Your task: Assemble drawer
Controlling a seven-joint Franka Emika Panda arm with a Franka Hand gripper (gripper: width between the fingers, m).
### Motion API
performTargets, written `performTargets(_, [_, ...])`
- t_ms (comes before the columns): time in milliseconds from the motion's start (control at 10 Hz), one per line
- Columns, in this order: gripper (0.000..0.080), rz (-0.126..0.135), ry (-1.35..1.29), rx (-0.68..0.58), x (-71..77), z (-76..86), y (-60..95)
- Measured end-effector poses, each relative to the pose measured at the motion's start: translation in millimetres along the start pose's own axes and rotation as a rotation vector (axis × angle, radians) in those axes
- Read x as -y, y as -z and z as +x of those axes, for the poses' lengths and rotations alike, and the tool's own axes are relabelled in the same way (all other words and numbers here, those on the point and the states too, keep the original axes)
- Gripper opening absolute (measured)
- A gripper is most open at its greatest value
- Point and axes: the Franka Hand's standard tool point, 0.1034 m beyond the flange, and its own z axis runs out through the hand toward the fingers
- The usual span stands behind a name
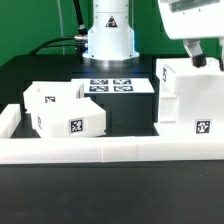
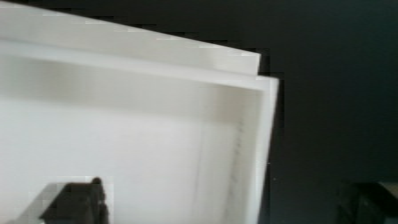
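Note:
The drawer's tall white housing (image 1: pixel 188 98) stands at the exterior view's right, with a square tag low on its front. Two small white trays (image 1: pixel 66 108) sit close together at the exterior view's left, and the nearer one shows a tag. My gripper (image 1: pixel 204 56) hangs over the housing's top far corner. In the wrist view the housing's white wall edge (image 2: pixel 249 140) runs between my fingers. One finger (image 2: pixel 71 203) is over the white inside and the other is dim over the dark table. The gripper (image 2: pixel 228 206) is open and holds nothing.
The marker board (image 1: pixel 112 85) lies flat between the trays and the housing, in front of the robot base (image 1: pixel 108 35). A low white wall strip (image 1: pixel 100 150) runs across the table. The table top is black.

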Motion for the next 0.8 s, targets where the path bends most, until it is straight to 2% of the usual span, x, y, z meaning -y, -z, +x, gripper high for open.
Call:
performTargets(100, [0.0648, -0.011, 0.101, 0.004, -6.0, 3.9, 10.3])
performTargets(300, [0.0648, -0.013, 0.277, 0.0, -11.4, 13.3, 23.9])
performTargets(600, [0.0648, -0.035, 0.441, -0.003, -21.3, 28.2, 24.1])
performTargets(800, [0.0648, -0.034, 0.443, -0.001, -20.3, 25.4, 23.7])
